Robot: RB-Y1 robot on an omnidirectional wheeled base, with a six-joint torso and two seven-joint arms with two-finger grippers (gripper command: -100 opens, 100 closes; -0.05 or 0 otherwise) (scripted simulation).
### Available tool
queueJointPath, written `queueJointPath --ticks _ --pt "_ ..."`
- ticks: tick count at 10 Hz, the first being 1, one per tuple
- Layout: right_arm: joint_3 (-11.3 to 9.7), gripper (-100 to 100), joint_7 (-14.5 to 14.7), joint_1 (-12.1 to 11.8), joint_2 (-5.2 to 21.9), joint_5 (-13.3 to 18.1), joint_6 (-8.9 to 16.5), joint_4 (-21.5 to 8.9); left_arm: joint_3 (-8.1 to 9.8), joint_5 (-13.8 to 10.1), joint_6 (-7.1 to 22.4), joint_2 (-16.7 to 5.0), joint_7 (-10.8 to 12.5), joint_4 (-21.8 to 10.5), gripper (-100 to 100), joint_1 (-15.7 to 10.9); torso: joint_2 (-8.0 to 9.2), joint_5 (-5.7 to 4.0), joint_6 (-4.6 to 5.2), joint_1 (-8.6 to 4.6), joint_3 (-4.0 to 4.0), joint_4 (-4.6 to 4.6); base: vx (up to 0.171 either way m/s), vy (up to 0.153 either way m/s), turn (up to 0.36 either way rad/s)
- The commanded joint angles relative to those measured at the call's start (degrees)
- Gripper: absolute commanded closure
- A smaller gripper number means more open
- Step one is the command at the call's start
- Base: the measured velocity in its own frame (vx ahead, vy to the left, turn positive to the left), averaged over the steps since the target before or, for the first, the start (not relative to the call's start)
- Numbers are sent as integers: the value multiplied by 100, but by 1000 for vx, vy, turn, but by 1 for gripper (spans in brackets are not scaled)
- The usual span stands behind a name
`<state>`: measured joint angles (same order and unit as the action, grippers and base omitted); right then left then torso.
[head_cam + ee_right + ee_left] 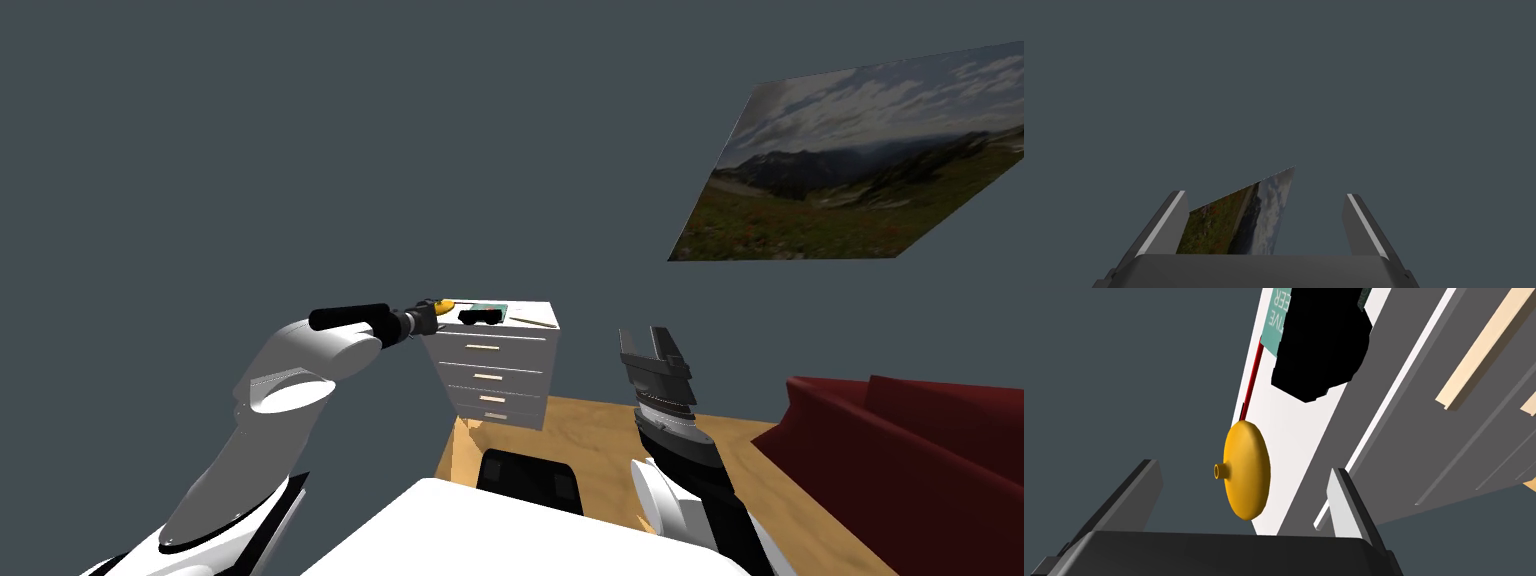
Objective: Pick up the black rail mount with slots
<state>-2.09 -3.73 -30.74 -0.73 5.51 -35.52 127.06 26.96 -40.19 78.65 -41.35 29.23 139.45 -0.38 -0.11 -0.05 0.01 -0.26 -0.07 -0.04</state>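
Pointing at the white chest of drawers (497,372), the left gripper (430,318) hangs just by the top's edge. Its jaws are wide apart and hold nothing.

The black rail mount (480,316) lies on top of the chest, near the middle. In the left wrist view the black rail mount (1321,348) is a dark lump past the left gripper (1243,468), well ahead of the fingers (1344,498).

A round yellow thing (443,303) with a small spout sits on the top, between the gripper and the mount. Up close the yellow thing (1246,470) is just ahead of the open jaws. I cannot tell if they touch it.

A thin red stick (1252,378) runs from the yellow thing toward a blue-green card (1276,318). The card (492,308) lies right by the mount. It has white letters on it, but they are cut off. I can read "ER" and "IVE".

A thin pale stick (533,321) lies on the far side of the top. The drawers have pale handles (482,347).

The right gripper (646,338) is held up beside the chest, well away from it. The right gripper (1264,195) has its jaws apart too, holding nothing.
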Motion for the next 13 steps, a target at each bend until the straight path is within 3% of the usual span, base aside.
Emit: queueJointPath --ticks 1,4,13 --pt "0 0 0 0 0 0 0 0 35 -70 255 -61 25 -31 -100 -22 0 0 0 0 0 0 42 -62 -32" --pt "0 0 0 0 0 0 0 0 153 -322 763 -289 131 -98 -100 -97 -7 -2 -1 -5 -5 -2 60 -83 -49" --pt "0 0 0 0 0 0 0 0 344 -792 2078 -692 301 -259 -100 -187 -6 0 -1 3 -4 -2 61 -67 -45"
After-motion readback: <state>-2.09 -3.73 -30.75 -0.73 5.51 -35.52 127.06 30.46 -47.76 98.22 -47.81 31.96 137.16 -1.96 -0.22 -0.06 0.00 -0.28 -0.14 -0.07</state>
